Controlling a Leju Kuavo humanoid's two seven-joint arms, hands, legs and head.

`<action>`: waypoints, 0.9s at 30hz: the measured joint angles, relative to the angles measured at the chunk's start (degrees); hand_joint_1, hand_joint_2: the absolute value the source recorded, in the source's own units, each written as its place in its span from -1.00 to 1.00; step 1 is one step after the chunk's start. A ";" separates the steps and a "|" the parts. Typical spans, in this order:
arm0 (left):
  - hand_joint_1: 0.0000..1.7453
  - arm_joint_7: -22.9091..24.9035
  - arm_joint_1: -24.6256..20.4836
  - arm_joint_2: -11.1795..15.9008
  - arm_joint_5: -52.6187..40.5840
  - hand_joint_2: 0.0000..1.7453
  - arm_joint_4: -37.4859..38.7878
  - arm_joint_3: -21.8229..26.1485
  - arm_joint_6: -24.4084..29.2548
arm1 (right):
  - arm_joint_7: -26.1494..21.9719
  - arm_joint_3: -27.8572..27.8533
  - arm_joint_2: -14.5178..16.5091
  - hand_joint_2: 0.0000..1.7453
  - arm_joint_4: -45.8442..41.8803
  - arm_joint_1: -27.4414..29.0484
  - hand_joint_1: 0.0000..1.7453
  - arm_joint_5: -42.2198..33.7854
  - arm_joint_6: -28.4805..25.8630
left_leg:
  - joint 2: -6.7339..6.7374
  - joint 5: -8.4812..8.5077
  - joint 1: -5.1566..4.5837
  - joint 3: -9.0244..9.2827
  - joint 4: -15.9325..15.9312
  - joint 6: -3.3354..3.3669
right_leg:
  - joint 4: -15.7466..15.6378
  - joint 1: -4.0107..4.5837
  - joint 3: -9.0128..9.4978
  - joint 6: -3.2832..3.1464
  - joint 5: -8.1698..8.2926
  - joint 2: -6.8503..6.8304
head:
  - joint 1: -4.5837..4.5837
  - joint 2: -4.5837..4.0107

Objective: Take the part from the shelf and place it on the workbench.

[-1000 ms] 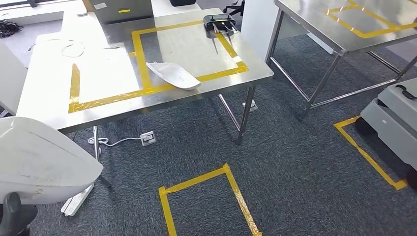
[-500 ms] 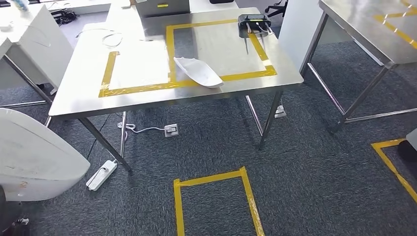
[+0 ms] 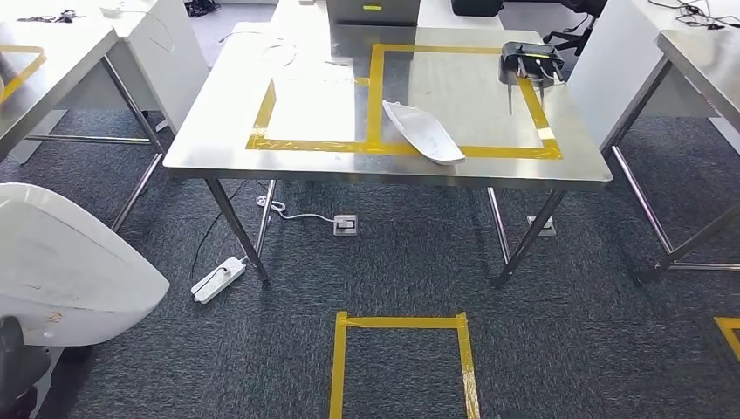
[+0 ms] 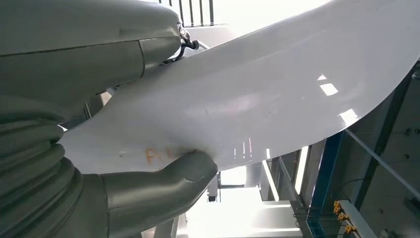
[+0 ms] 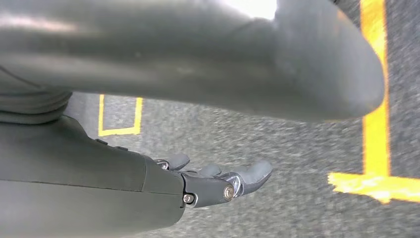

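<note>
Left hand [image 4: 99, 163] has the part [image 3: 70, 279]: a big white curved shell, sitting at about 8 o'clock in the head view, low and close to the body. In the left wrist view the thumb [image 4: 173, 178] presses one face and the rest of the hand clamps the other, so it's a pinch near the shell's edge.

Right hand [image 5: 218, 183] holds nothing; fingers loosely spread, hanging over the carpet.

Handling, my read: thin glossy moulded panel, light and stiff, slick surface. An edge pinch with a long overhang means it can pivot or slip if swung. Keep the grip near the thicker rim, move slowly, and set it down flat.

Counter [image 3: 218, 157] is ahead at 12 o'clock, well apart from the held part. A second white part [image 3: 423, 133] already lies on the yellow tape [image 3: 373, 105] there; I'd leave it clearance.
</note>
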 joint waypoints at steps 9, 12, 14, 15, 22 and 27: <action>1.00 -1.20 -2.44 -1.38 -0.95 1.00 0.94 -1.25 -1.03 | 1.29 -0.71 0.14 -1.00 0.00 -0.23 -1.00 0.55 -0.50 | -0.64 -0.07 -0.81 0.10 -0.54 0.65 | -11.79 -0.87 5.01 0.01 5.93 0.47 | -0.08 0.00; 1.00 -0.91 -2.23 -2.28 -1.39 1.00 -0.24 -0.94 -1.51 | 2.42 -0.74 0.14 -1.00 -0.02 -0.22 -1.00 0.86 -0.97 | -0.54 0.97 -0.66 3.37 -5.29 1.62 | -10.05 -1.13 4.75 0.61 6.42 0.41 | -0.27 0.00; 1.00 -0.52 -1.91 -3.27 -2.14 1.00 -0.97 -0.57 -1.64 | 2.77 -0.75 0.11 -1.00 -0.02 -0.24 -1.00 1.07 -1.02 | -0.33 1.51 0.05 4.47 -6.96 1.58 | -5.82 -1.14 2.62 0.79 3.40 0.56 | -0.32 0.00; 1.00 -0.34 -1.51 -3.71 -2.44 1.00 -1.27 -0.38 -1.72 | 2.84 -0.75 0.12 -1.00 -0.02 -0.24 -1.00 1.17 -1.01 | -0.37 1.60 0.58 4.52 -7.14 1.24 | -2.97 -1.37 1.07 1.10 1.50 0.58 | -0.32 0.00; 1.00 0.24 0.82 -5.71 -3.51 1.00 -2.01 0.87 -2.93 | 0.64 -0.78 -0.35 -1.00 0.02 0.19 -1.00 1.34 -0.53 | -1.39 -2.10 5.83 2.49 -1.19 -6.51 | -8.79 -5.83 2.99 6.51 2.82 1.18 | 0.42 0.00; 1.00 0.86 0.37 -6.19 -4.04 1.00 -2.51 1.22 -3.15 | 0.56 -0.88 -0.48 -1.00 -0.22 0.85 -1.00 1.23 -0.64 | -0.25 -2.88 6.06 -0.31 5.54 -8.54 | -5.00 -5.42 3.66 1.99 -0.69 0.30 | -0.06 0.00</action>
